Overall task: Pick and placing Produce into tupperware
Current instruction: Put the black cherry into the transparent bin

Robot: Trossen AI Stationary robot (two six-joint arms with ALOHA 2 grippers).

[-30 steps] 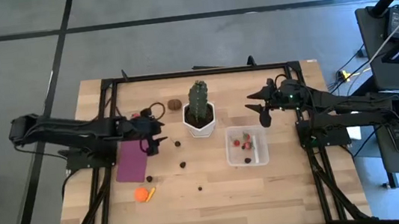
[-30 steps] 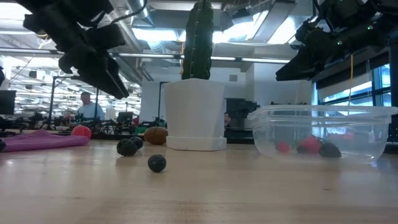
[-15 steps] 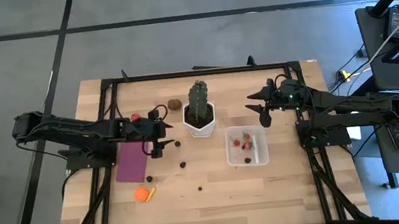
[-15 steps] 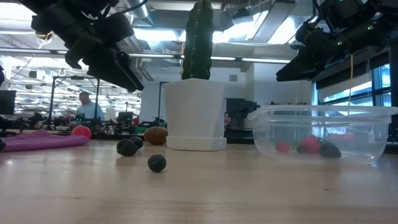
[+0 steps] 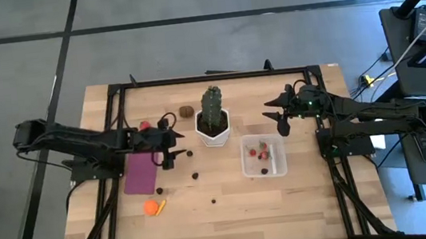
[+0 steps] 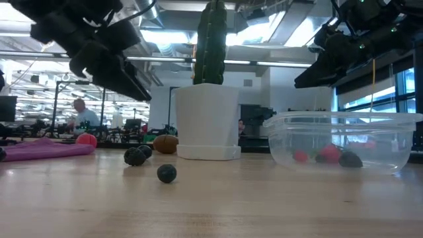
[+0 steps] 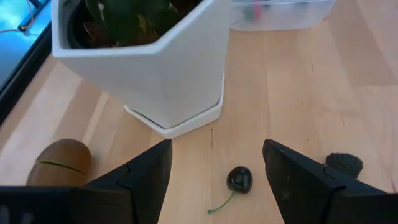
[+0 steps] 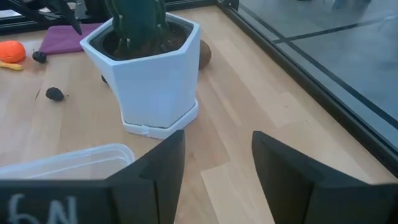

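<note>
- Overhead, the tupperware (image 5: 263, 155), a clear squarish box with rounded corners, sits on the tabletop (image 5: 231, 206) just beside the white cactus pot (image 5: 213, 127), with small red pieces inside. The left claw (image 5: 170, 150) hangs over bare wood between the purple mat and the pot, fingers apart and empty; it has edged toward the pot since a second ago. The right claw (image 5: 279, 110) waits above the tabletop beyond the box, unmoved, open with nothing in it. An orange piece (image 5: 154, 207) lies near the front.
- At table height, the tupperware (image 6: 342, 142) holds red and dark bits; dark berries (image 6: 137, 155) and a lone berry (image 6: 166, 173) lie on the wood, a brown kiwi-like oval (image 6: 165, 143) by the pot. The left arm has shifted closer to the cactus.
- From the left wrist, a stemmed dark cherry (image 7: 239, 179) lies between the spread fingers (image 7: 144, 174), the oval (image 7: 61, 161) off to one side.
- From the right wrist, the box rim (image 8: 68, 162) shows near the pot.
</note>
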